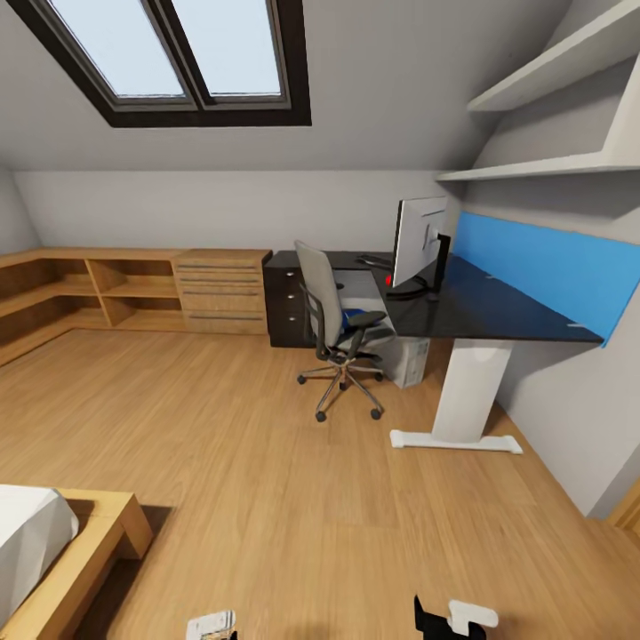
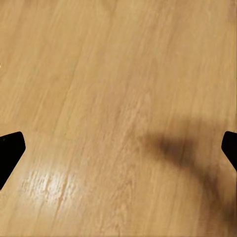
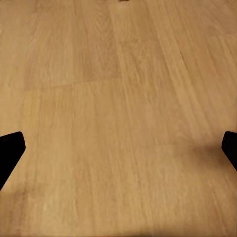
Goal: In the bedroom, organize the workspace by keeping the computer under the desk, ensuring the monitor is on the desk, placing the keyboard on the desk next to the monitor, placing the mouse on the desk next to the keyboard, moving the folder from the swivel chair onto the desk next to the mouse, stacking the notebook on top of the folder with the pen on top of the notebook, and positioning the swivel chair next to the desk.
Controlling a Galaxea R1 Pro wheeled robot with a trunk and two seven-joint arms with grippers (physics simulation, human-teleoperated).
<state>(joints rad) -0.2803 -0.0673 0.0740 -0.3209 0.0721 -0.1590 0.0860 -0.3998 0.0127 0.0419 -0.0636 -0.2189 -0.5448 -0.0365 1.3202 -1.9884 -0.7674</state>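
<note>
Bedroom fills the head view: the tabletop (image 1: 480,311) sits right of centre, the monitor (image 1: 418,242) standing on it, the swivel chair (image 1: 340,329) drawn up just left with something blue on its seat. Both arms peek in at the lower edge. In the left wrist view, the left end effector (image 2: 118,148) is spread over bare floor (image 2: 98,74). The right wrist view shows the right end effector (image 3: 118,148) likewise spread. I judge the chair's star base could snag the robot's approach.
</note>
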